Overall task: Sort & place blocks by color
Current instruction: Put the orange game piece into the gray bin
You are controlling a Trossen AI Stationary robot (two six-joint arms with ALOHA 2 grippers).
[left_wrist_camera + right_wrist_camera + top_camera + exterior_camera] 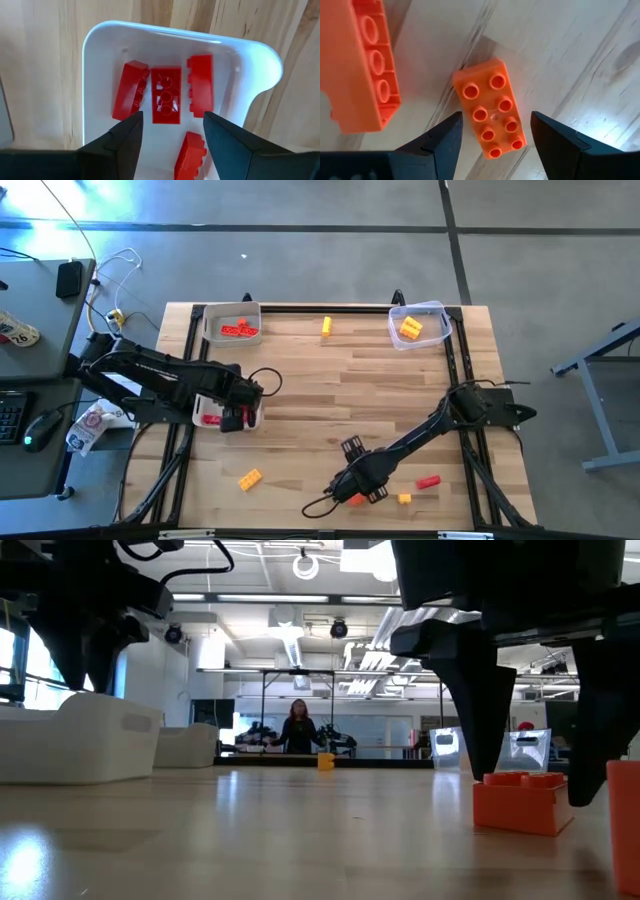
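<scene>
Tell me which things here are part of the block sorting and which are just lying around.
Part of the job:
red blocks in a white tray
orange block below the right claw
yellow block
left claw

Lying about:
computer mouse
white cable

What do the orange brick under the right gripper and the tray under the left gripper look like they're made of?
Orange brick: looks like moulded plastic, smooth and slightly glossy, with crisp round studs. White tray: probably plastic too, glossy, with rounded corners and a bright sheen along its rim.
</scene>
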